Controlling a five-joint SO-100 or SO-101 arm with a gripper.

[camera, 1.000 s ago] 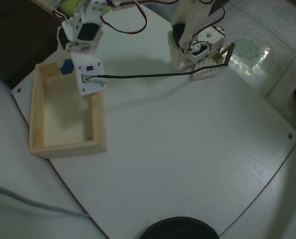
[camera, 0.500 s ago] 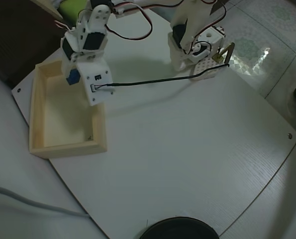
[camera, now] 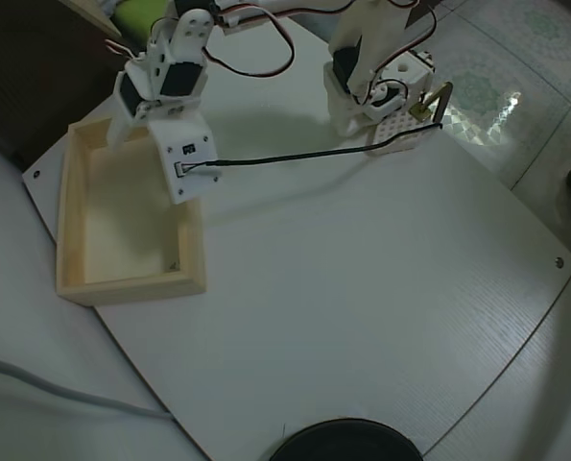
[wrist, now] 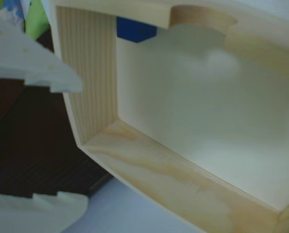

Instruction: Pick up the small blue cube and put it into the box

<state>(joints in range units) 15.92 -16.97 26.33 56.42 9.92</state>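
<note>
Wrist view first, closest stuff: two white gripper fingers [wrist: 35, 80] come in from the left edge, one at upper left, one at the bottom left corner, w/ a wide gap of dark background between them. So the gripper [wrist: 61, 145] is spread apart and has nothing between the fingers.

Right past that is the box [wrist: 154, 177], pale wood, thick walls, the near wall running diagonally across the lower part of the pic. Inside floor is bare and light colored. At the far wall there's a rounded notch [wrist: 200, 17] cut into the rim. The small blue cube [wrist: 134, 29] sits inside the box, down on the floor right against that far wall, just left of the notch, partly hidden under the rim from this angle.

Overhead view: box [camera: 131, 283] sits at the left side of the white surface [camera: 362, 288]. The gripper [camera: 136, 130] hangs over the box's top end, white wrist part over the right wall. Can't make out the cube here, the arm covers that corner. A black cable [camera: 295, 154] runs from the wrist across to the arm base [camera: 371, 86] at top center-right. Farther out: round black thing [camera: 347, 442] at the bottom edge, tiled floor [camera: 515, 58] at top right.
</note>
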